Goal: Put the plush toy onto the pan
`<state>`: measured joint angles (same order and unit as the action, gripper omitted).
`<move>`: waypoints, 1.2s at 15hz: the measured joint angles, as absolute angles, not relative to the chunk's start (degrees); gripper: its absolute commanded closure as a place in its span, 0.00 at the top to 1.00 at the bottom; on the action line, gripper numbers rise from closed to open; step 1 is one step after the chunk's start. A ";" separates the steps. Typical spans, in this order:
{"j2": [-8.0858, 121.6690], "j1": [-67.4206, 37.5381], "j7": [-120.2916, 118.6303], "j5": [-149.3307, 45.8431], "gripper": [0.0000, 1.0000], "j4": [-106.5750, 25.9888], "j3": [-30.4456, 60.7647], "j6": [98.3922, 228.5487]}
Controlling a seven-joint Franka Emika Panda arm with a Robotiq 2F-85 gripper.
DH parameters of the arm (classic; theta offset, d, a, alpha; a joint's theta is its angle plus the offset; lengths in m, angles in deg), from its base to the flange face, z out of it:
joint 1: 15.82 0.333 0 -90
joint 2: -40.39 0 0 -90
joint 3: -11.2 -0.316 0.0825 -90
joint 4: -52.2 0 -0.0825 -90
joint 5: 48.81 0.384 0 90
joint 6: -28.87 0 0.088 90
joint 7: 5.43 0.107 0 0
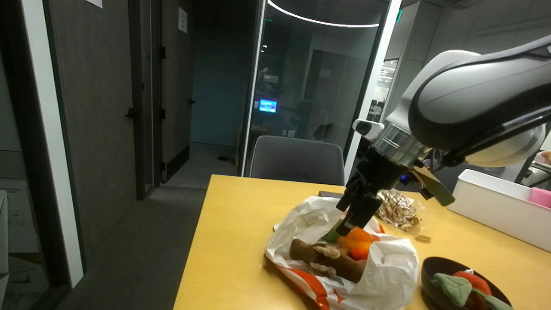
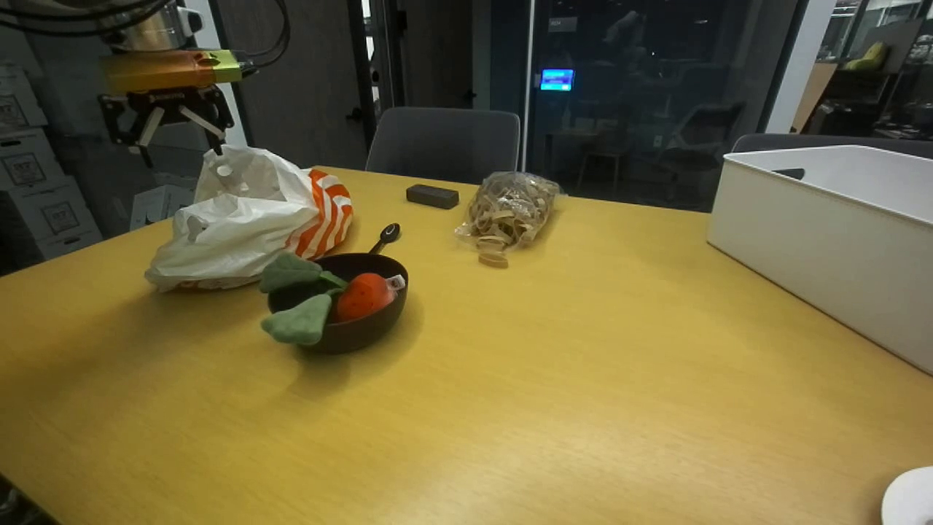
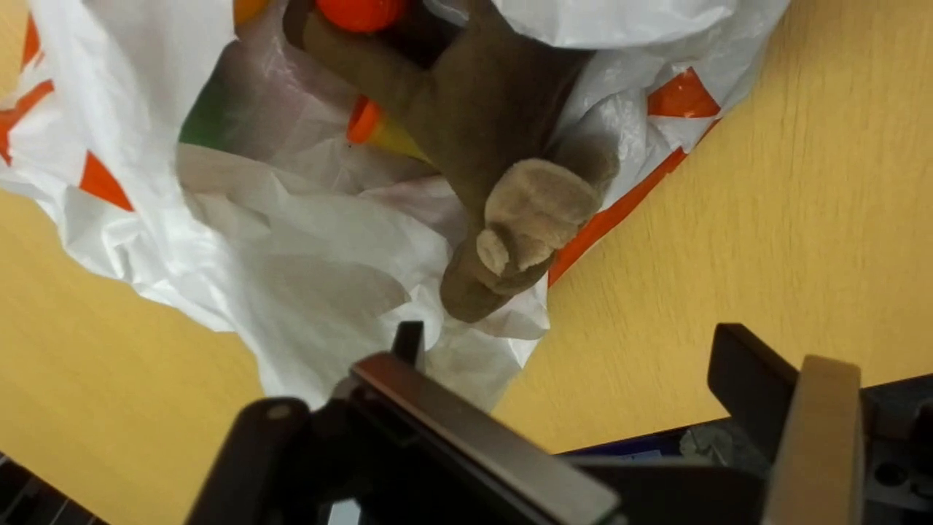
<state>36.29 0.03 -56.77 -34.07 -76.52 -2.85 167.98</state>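
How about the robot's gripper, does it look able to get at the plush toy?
Likely yes: the gripper hangs above the bag, jaws apart, and the plush toy lies mostly uncovered inside, though the bag's folds might snag.

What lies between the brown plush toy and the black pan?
Between the plush toy and the pan come the crumpled side of the white bag, then a sliver of table, seen in an exterior view.
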 measured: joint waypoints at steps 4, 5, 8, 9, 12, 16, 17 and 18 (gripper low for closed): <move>39.94 0.01 -55.71 -34.07 1.00 -75.72 -2.84 167.65; 41.09 -0.01 -55.65 -34.07 1.00 -75.42 -2.84 167.65; 44.63 -0.22 -55.53 -34.07 1.00 -74.10 -2.84 167.64; 45.79 -0.32 -55.48 -34.11 1.00 -73.69 -2.84 167.65; 49.59 -0.82 -55.46 -34.32 1.00 -72.35 -2.85 167.75; 53.74 -1.97 -55.46 -34.58 0.66 -70.45 -3.10 168.10; 54.32 -2.35 -55.46 -34.56 0.56 -70.06 -3.26 168.44; 54.74 -2.78 -55.47 -34.47 0.49 -69.68 -3.46 168.68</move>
